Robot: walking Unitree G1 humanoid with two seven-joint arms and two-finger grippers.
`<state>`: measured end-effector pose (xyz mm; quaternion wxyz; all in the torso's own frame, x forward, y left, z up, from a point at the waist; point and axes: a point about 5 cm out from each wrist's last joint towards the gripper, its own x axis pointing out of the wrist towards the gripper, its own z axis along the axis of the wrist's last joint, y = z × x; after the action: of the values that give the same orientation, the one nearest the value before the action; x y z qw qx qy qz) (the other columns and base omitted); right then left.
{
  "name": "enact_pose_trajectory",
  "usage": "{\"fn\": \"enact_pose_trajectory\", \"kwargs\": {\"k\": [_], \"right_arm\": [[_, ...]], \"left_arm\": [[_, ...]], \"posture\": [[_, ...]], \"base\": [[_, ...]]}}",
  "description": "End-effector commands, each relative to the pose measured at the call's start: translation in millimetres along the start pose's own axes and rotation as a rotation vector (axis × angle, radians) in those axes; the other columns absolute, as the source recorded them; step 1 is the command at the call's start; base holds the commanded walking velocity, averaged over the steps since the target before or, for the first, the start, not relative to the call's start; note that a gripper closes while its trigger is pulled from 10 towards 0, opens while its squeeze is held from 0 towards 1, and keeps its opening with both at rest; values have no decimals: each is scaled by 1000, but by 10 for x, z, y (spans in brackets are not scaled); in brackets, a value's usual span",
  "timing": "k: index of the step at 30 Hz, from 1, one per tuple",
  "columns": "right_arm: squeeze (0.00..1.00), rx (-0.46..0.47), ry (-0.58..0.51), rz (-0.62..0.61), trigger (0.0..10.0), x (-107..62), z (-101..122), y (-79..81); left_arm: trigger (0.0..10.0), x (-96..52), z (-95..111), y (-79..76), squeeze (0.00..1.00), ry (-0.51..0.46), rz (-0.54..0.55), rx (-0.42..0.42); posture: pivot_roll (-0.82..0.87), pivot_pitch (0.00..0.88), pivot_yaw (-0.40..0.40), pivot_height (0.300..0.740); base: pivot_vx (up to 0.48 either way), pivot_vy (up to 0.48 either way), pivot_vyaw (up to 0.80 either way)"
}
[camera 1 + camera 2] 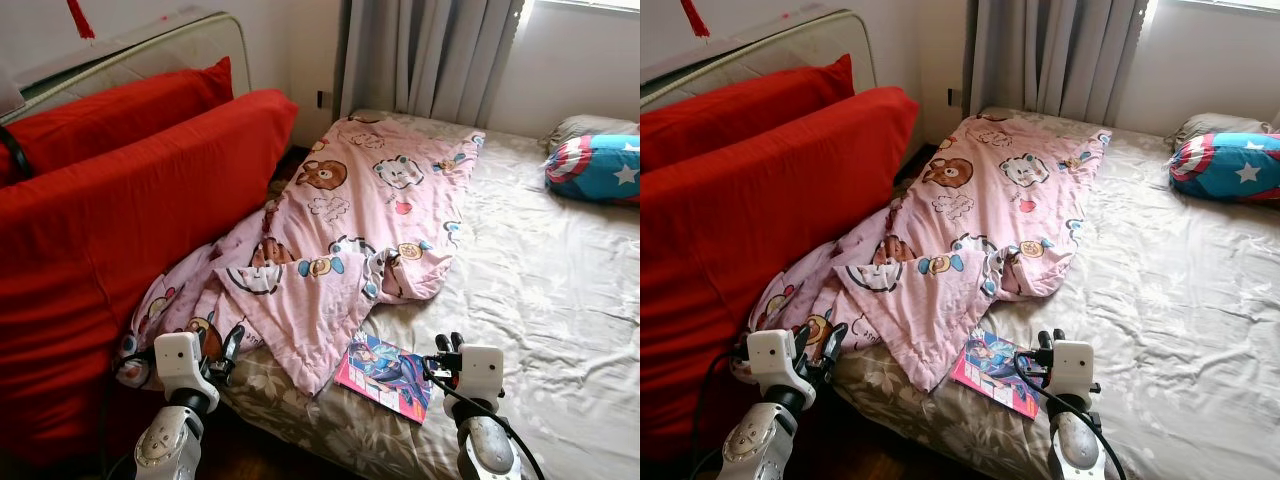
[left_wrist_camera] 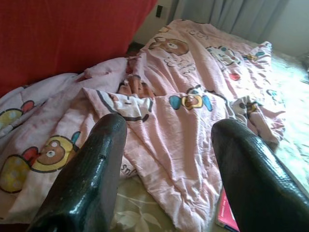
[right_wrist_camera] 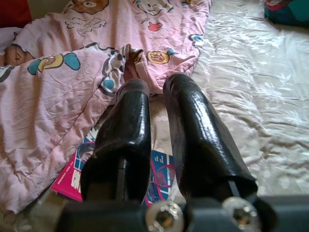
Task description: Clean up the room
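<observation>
Two large red fabric cushions (image 1: 120,190) lean against a padded headboard at the left. Below them the left gripper (image 2: 169,159) hovers at the near corner of the bed, its fingers spread wide with nothing between them, over the rumpled pink cartoon-print quilt (image 1: 340,220). The quilt trails off the mattress edge and partly covers a thin pink-and-blue magazine (image 1: 385,375). The right gripper (image 3: 157,125), fingers nearly pressed together and seemingly empty, hangs well above that magazine. Further right lie the creased beige floral bedsheet (image 1: 540,290) and a blue star-patterned pillow (image 1: 597,168).
</observation>
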<state>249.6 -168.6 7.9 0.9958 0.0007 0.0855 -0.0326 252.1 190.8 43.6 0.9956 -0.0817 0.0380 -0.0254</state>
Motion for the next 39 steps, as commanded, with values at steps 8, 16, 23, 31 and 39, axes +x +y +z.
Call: {"fn": "enact_pose_trajectory", "kwargs": {"k": [8,16,23,31,39], "right_arm": [[1000,26,-6,7,10000,-29,1,24],[1000,29,4,13,10000,-23,-14,42],[0,10,22,12,10000,-26,-39,29],[0,-9,39,12,10000,-17,-58,41],[0,38,56,-18,10000,-2,-67,21]], "left_arm": [[10000,-41,-28,-16,0,19,0,-5],[10000,-48,-34,-14,0,26,1,-3],[10000,-61,-52,-10,0,36,3,-2],[10000,-71,-54,-15,0,43,2,-1],[10000,-78,-52,10,0,47,5,3]], "posture": [[-17,15,-24,696],[-15,24,-23,696],[-14,35,-24,696],[-11,50,-24,691],[-7,56,-23,691]], "base": [[0,0,0],[0,0,0],[0,0,0],[0,0,0],[0,0,0]]}}
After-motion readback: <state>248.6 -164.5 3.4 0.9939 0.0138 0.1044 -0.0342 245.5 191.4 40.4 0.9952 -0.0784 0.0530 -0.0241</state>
